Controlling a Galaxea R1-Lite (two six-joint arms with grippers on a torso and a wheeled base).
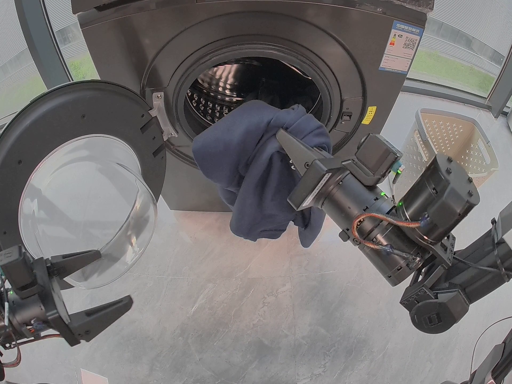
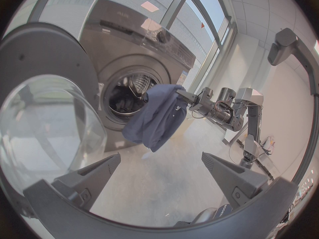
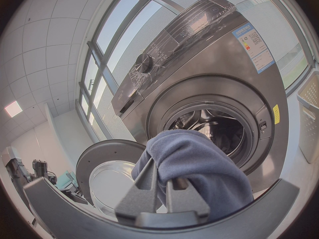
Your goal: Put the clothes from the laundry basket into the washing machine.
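Head view: your right pincer clamps the navy garment before the washing machine; drum contents too dark to tell; left pincer gapes empty.

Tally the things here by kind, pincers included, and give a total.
Washing machine: 1
Navy garment: 1
Laundry basket: 1
Pincers: 2, the left pincer open, the right pincer shut on the garment
Total: 5
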